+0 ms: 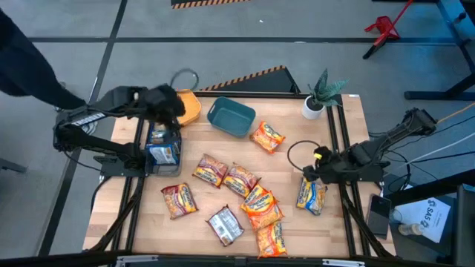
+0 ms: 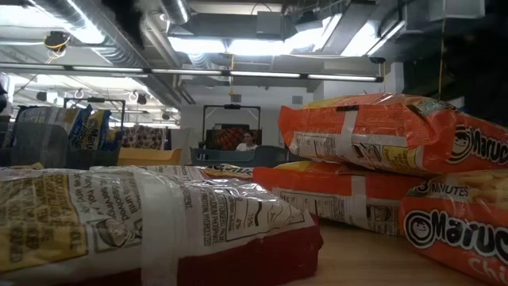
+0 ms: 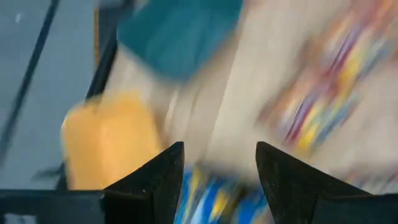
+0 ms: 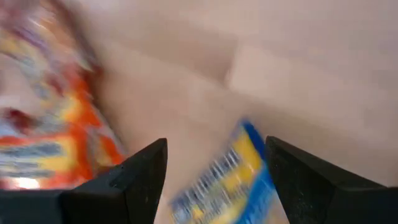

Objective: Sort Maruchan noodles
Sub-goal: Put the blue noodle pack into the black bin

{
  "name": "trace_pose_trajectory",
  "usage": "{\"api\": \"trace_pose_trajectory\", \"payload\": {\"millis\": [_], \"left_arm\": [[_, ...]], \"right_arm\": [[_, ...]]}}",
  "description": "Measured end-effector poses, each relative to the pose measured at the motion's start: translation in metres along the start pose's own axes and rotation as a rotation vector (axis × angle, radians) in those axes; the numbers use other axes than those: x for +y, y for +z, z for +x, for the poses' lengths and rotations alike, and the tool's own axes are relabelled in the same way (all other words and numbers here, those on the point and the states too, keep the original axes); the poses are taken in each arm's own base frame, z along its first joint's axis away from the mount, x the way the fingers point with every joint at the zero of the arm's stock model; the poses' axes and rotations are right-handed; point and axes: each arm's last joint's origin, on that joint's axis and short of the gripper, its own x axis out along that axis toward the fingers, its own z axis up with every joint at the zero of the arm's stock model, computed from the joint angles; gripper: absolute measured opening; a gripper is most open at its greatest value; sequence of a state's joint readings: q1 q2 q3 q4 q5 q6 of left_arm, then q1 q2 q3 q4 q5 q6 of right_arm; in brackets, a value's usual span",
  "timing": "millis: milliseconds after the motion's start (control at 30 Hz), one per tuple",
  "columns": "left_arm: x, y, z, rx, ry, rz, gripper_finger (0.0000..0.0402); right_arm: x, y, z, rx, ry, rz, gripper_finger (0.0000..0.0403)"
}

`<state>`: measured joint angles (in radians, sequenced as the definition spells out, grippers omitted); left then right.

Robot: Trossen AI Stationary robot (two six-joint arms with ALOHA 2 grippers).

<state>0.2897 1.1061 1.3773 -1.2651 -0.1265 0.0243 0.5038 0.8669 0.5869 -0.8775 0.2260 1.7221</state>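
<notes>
Several Maruchan noodle packets lie flat on the wooden table [image 1: 289,133]: orange and maroon ones in the middle [image 1: 252,199], a silver one [image 1: 225,225], and one orange one [image 1: 267,136] near the teal bin. Blue packets lie in a grey bin at the table's left edge. My left gripper [image 1: 167,119] [image 3: 219,186] hangs open above it, clear of it. Another blue packet [image 1: 312,194] [image 4: 230,180] lies at the right. My right gripper [image 1: 315,169] [image 4: 214,186] is open just above that packet's far end.
A yellow bin [image 1: 189,107] [image 3: 106,143] stands at the table's far left, and a teal bin near the middle of the far edge. A small potted plant [image 1: 319,96] stands at the far right. In the low view, orange packets [image 2: 381,135] and a maroon packet [image 2: 159,222] fill the foreground.
</notes>
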Motion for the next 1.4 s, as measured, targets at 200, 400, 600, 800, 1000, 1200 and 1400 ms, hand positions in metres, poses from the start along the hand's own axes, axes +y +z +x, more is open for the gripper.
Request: {"api": "trace_pose_trajectory", "payload": {"millis": [200,400,600,800,1000,1200,1400], "left_arm": [[0.002,0.037,-0.024,-0.385,-0.108,-0.214,0.0194],[-0.001,0.054,-0.026,-0.509,-0.234,-0.279,0.0194],[-0.006,0.059,-0.014,-0.465,-0.246,-0.275,0.0194],[-0.016,0.069,-0.001,-0.446,-0.307,-0.252,0.0194],[-0.026,0.072,0.005,-0.416,-0.393,-0.215,0.0194],[-0.026,0.073,0.004,-0.418,-0.404,-0.238,0.0194],[-0.028,0.077,0.016,-0.37,-0.422,-0.313,0.0194]], "right_arm": [[0.012,-0.021,0.017,0.18,-0.061,0.13,0.0259],[0.001,-0.05,0.02,0.192,-0.186,0.248,0.0259],[-0.007,-0.068,0.017,0.207,-0.235,0.298,0.0259],[-0.004,-0.074,0.037,0.156,-0.305,0.301,0.0259],[0.017,-0.063,0.059,0.071,-0.165,0.371,0.0259],[0.037,-0.025,0.071,-0.142,0.008,0.414,0.0259],[0.058,0.031,0.08,-0.292,0.134,0.264,0.0259]]}}
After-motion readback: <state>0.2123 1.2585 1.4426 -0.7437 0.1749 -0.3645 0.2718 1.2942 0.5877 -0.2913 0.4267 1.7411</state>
